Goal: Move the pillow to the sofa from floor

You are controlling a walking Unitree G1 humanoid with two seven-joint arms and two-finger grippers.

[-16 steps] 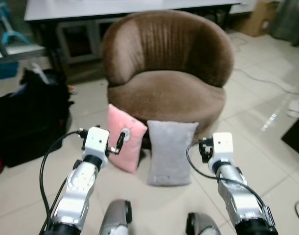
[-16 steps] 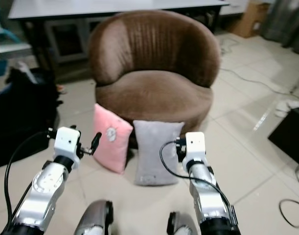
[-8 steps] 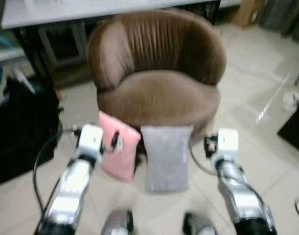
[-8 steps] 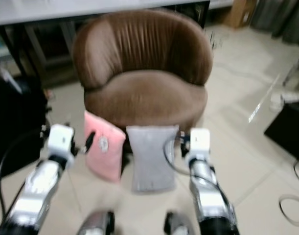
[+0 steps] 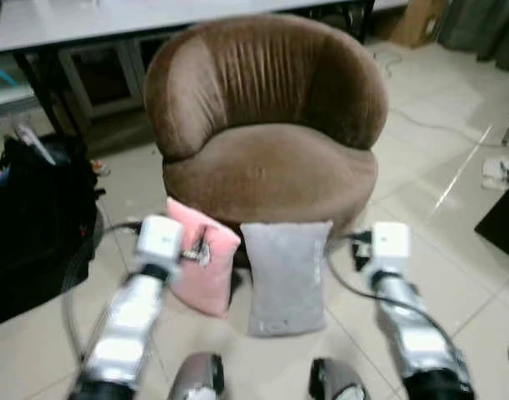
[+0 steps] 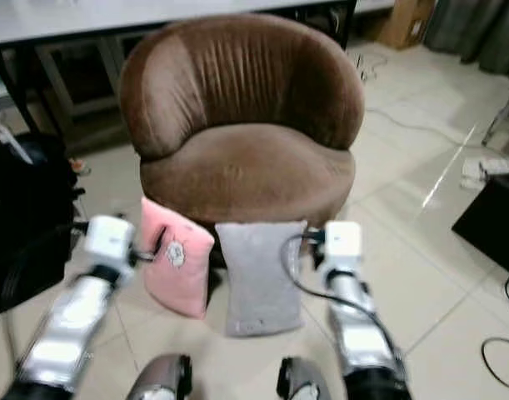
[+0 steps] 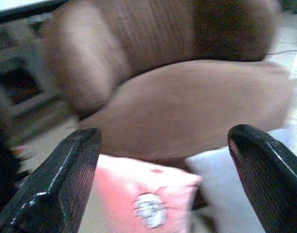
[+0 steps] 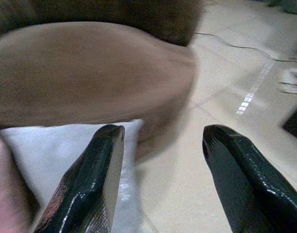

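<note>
A pink pillow (image 5: 206, 267) and a grey pillow (image 5: 286, 277) stand on the tiled floor, leaning against the front of a round brown sofa chair (image 5: 266, 167). My left gripper (image 5: 196, 247) is raised just in front of the pink pillow. In the left wrist view its fingers (image 7: 65, 184) are spread wide, so the left gripper (image 7: 165, 133) is open and empty. My right gripper (image 5: 358, 246) is held beside the grey pillow's right edge. The right wrist view shows this gripper (image 8: 163, 131) open too, with the grey pillow (image 8: 65, 145) below it.
A black bag (image 5: 33, 225) lies on the floor at the left. Behind the chair runs a white table (image 5: 112, 17). A black box (image 5: 504, 221) and a cable (image 5: 446, 133) are at the right. My feet (image 5: 196, 379) are at the bottom edge.
The camera has shifted and come slightly closer to the chair and pillows. Both arms stay raised with open fingers; the pillows have not moved.
</note>
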